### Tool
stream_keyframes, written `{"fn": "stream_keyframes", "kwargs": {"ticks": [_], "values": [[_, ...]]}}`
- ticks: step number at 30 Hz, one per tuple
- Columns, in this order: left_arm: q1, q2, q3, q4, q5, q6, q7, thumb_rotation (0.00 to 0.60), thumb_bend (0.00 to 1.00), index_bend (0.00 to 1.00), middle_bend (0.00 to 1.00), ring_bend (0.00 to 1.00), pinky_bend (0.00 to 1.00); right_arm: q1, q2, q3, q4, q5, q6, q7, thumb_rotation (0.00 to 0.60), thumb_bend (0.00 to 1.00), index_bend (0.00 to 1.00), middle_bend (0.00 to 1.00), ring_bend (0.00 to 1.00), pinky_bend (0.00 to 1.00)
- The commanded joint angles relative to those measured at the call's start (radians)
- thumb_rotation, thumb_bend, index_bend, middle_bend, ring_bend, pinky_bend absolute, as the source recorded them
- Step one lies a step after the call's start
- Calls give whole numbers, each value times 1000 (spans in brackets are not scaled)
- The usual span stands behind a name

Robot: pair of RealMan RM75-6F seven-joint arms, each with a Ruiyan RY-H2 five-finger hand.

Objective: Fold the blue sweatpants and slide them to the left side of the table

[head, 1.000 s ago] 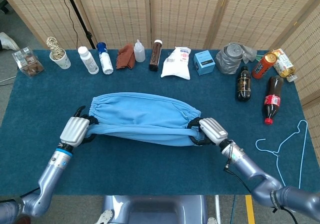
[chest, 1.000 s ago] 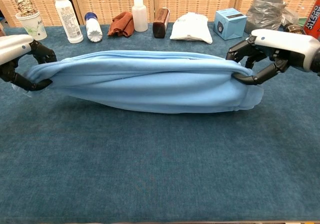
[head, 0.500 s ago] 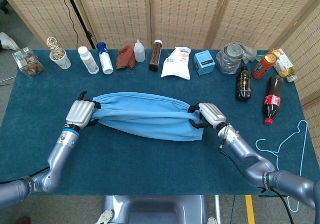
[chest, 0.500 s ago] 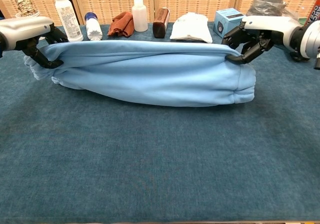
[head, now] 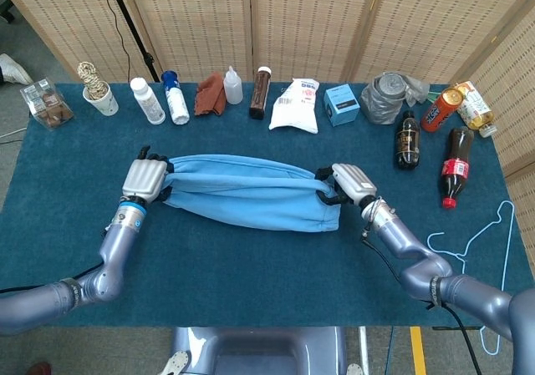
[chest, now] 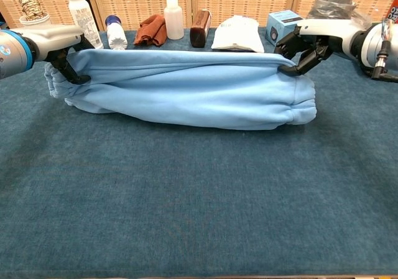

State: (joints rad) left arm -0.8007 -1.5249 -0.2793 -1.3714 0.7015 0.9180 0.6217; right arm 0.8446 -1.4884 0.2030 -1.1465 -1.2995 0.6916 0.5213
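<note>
The soft light-blue fleece sweatpants [head: 251, 193] lie long-axis across the desk, left hand [head: 144, 179] and right hand [head: 349, 183] each clenching 1 end in their fingers.

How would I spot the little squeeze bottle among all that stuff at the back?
Look along the back edge of the blue table, where a row of items stands. The squeeze bottle sits between the crumpled brown cloth and the dark bottle lying on its side. It alone is translucent white with a pointed nozzle.
</note>
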Motion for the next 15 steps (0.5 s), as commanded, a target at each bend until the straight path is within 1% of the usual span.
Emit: {"fn": "stream_keyframes", "kwargs": {"ticks": [1,2,3,5,7,11,15], "values": [[-3,4,8,0,5,11,-6,600,373,133,0,0,0,-3,14,-11,-3,-48,9,52,600,616,300,184,105,270],[-4,9,10,-6,1,12,-5,600,369,56,0,0,0,-3,17,-14,0,-59,12,65,600,496,183,82,32,184],[-5,13,10,-13,0,17,-5,600,366,15,0,0,0,-3,19,-16,3,-67,15,73,600,378,94,20,1,118],[-5,19,8,-21,6,32,-8,600,363,0,0,0,0,-4,20,-18,10,-76,23,77,600,289,18,0,0,52],[-4,24,7,-25,24,58,-16,600,361,0,0,0,0,-8,14,-14,27,-75,44,60,600,274,0,0,0,20],[-1,36,9,-38,43,67,-37,600,352,0,0,0,0,-13,11,-10,33,-60,53,32,600,269,0,0,0,14],[5,67,22,-73,55,64,-47,600,282,0,0,0,0,-24,31,-5,5,-53,71,19,600,263,0,0,0,14]]}}
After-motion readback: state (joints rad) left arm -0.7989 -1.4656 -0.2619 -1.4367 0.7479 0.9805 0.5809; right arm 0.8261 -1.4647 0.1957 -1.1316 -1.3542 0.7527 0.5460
